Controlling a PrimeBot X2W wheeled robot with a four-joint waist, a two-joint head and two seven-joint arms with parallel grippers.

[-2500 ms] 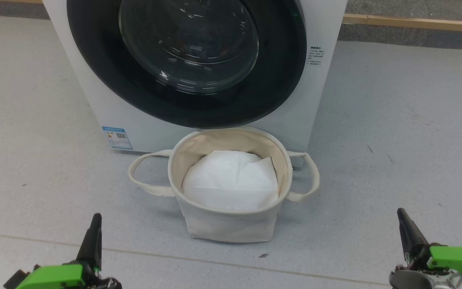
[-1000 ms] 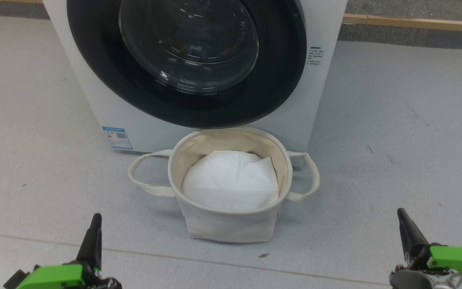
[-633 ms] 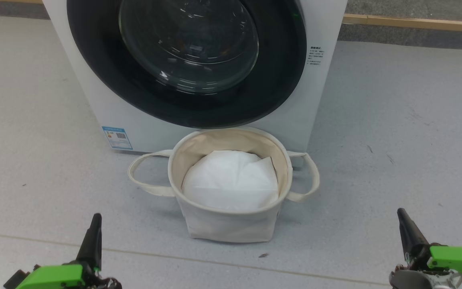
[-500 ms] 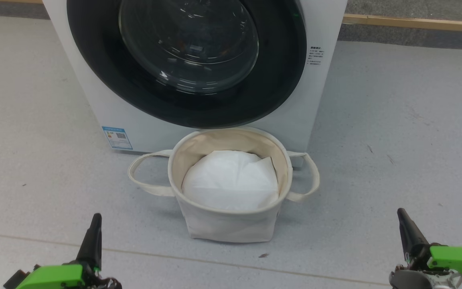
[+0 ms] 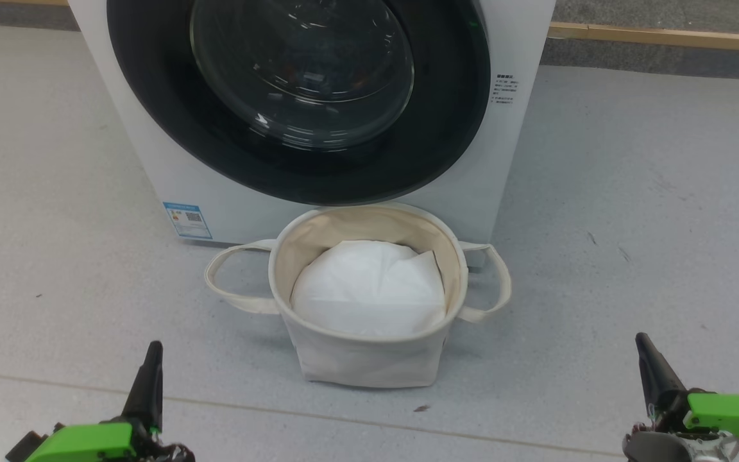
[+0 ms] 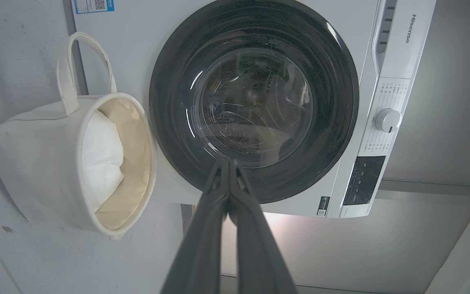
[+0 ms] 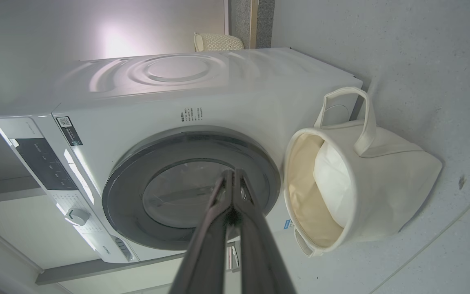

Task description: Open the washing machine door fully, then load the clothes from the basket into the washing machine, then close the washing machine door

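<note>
1. My left gripper (image 6: 227, 163), two long dark fingers, is closed. In its wrist view the tips press together with nothing between them.
2. My right gripper (image 7: 233, 173) is closed the same way, tips meeting on nothing.
3. In the head view both grippers sit low over the grey speckled floor (image 5: 632, 224), well apart from each other, fingers pointing up the view. Neither touches anything.
4. A small round cream canvas basket (image 5: 369, 359) with two loop handles stands upright on the floor. It is ahead of the grippers and between them, beyond both sets of fingertips and clear of them.
5. Inside the basket lie the plain white clothes, bunched over the bottom.
6. Just beyond the basket from my grippers stands the big white boxy front-loading washing machine (image 5: 170, 167). The basket's far rim is close to its front panel; I cannot tell whether they touch.
7. The large round washing machine door (image 5: 299, 77), glossy black rim around a bulging clear glass bowl, lies flat against the machine's front, closed. It is above the basket and farther from my grippers.
8. In the left wrist view my fingertips line up with the door's black rim, with the basket off to the left of the fingers. In the right wrist view the tips lie over the door glass, with the basket to their right.
9. A small blue label (image 5: 187, 221) sits low on the front panel on my left gripper's side. A round white control knob (image 6: 387, 120) sits on the panel beside the door.
</note>
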